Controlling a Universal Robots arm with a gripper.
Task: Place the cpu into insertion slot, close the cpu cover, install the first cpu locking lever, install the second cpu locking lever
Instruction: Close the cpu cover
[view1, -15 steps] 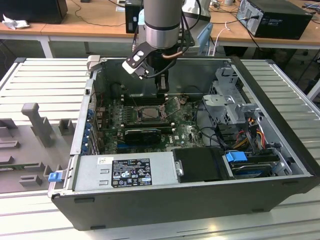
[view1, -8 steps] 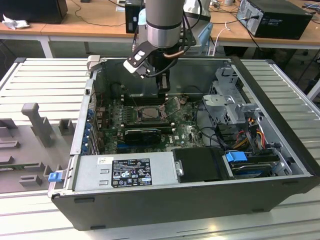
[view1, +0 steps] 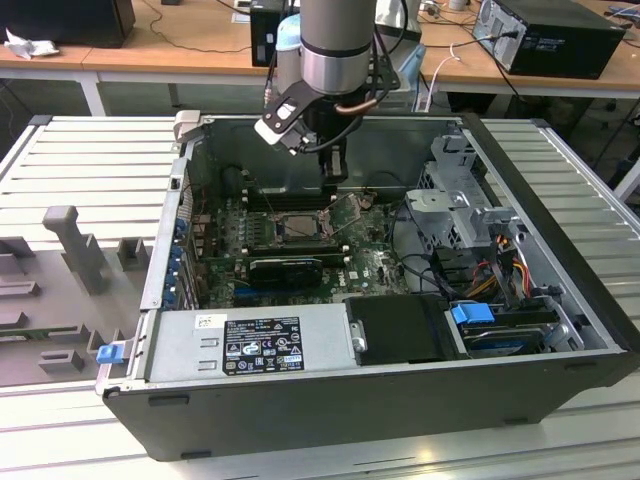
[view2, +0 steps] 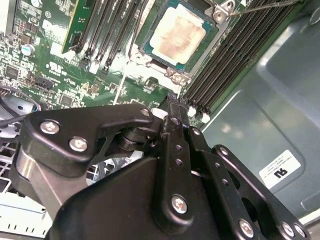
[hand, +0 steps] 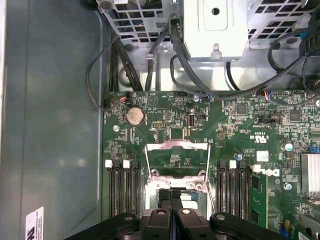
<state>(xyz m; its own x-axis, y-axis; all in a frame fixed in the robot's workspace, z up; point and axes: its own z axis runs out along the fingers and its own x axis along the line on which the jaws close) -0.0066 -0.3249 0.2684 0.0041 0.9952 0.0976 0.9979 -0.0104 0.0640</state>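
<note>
Gripper (view2: 176, 102) clenched, empty, just beside insertion slot (view2: 139, 54).
cpu (view2: 177, 34) sits in it, pale top stained brownish.

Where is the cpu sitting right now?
In the second wrist view the cpu lies in the insertion slot on the green board, between two banks of black memory slots, just beyond the gripper.

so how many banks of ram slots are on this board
2. One ram bank lies on one side of the cpu, the other ram bank on the opposite side, nearer the case wall. The gripper covers part of the board, so more could be hidden.
</note>
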